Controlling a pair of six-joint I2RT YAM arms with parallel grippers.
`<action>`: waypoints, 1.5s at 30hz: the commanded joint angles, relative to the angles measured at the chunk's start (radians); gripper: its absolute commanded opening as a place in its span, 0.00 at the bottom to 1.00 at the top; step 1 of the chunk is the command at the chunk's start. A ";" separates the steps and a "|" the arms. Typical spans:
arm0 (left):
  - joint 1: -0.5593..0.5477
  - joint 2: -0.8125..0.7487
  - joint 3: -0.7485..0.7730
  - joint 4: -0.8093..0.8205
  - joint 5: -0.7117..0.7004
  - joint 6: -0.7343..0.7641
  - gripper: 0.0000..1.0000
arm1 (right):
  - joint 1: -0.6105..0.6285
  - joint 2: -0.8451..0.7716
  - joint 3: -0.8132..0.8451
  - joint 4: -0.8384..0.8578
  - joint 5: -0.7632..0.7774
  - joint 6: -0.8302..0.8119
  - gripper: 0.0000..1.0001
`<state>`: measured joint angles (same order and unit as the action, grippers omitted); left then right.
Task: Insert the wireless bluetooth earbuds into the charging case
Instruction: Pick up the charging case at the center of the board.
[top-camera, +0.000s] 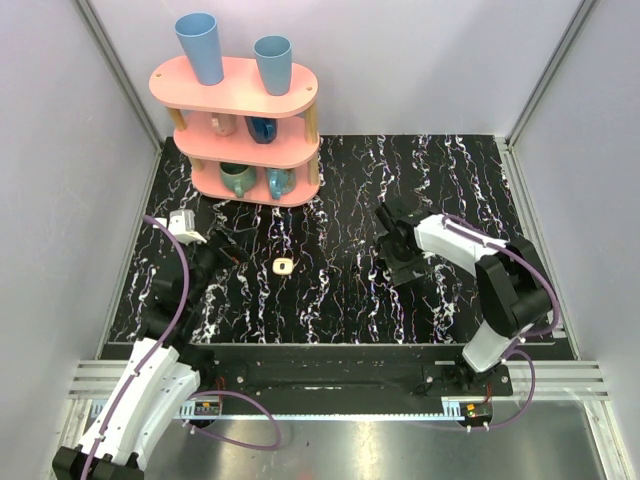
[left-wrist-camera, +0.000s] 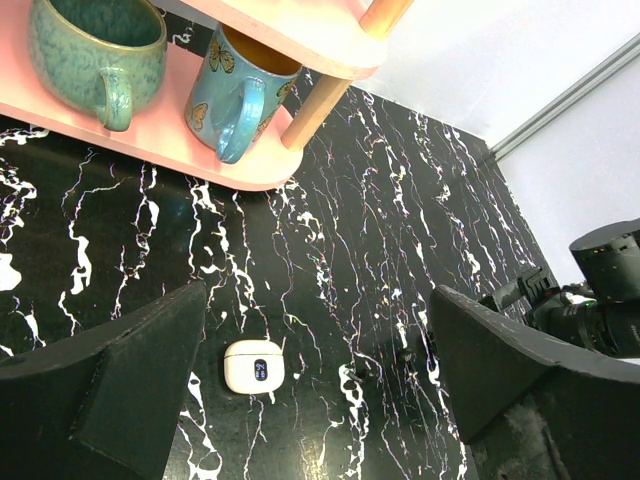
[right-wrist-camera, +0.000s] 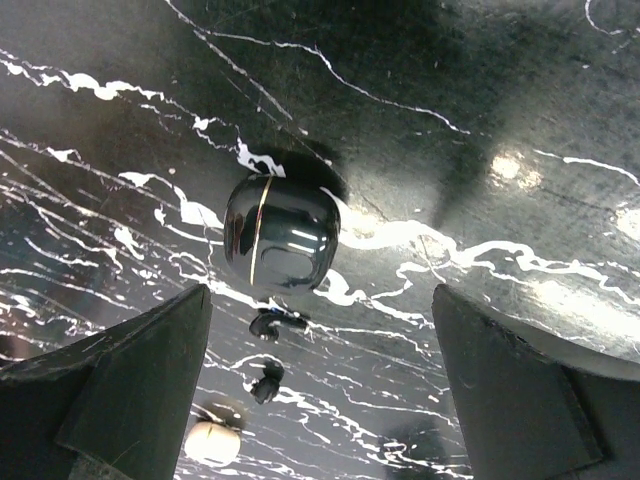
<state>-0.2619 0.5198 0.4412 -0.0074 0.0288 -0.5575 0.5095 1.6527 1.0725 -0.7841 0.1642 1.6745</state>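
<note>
A glossy black rounded charging case (right-wrist-camera: 280, 235) lies shut on the black marble table, just ahead of my right gripper (right-wrist-camera: 320, 300), whose jaws are wide open and empty. Two tiny earbuds, dark in this view, lie nearer than it: one (right-wrist-camera: 275, 323) and another (right-wrist-camera: 265, 383). In the left wrist view they are small specks (left-wrist-camera: 351, 374). My left gripper (left-wrist-camera: 318, 320) is open and empty, low over the table. From above, the left gripper (top-camera: 222, 247) is at the left and the right gripper (top-camera: 388, 245) right of centre. No cream-white buds show.
A small cream-white box with a dark display (left-wrist-camera: 254, 366) lies between the arms and also shows from above (top-camera: 283, 265). A pink three-tier shelf (top-camera: 240, 95) with mugs and two blue cups stands at the back left. Walls close three sides.
</note>
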 joint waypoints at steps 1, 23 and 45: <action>0.006 -0.001 0.019 0.029 0.000 0.004 0.99 | -0.017 0.056 0.064 -0.023 0.018 -0.009 1.00; 0.006 -0.026 -0.015 0.056 -0.001 -0.010 0.99 | -0.086 0.170 0.127 -0.035 0.014 -0.016 0.94; 0.006 -0.007 -0.006 0.063 0.017 -0.016 0.99 | -0.086 0.168 0.083 -0.014 -0.049 0.022 0.56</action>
<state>-0.2619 0.5072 0.4305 0.0036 0.0299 -0.5697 0.4278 1.8359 1.1702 -0.7937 0.1116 1.6737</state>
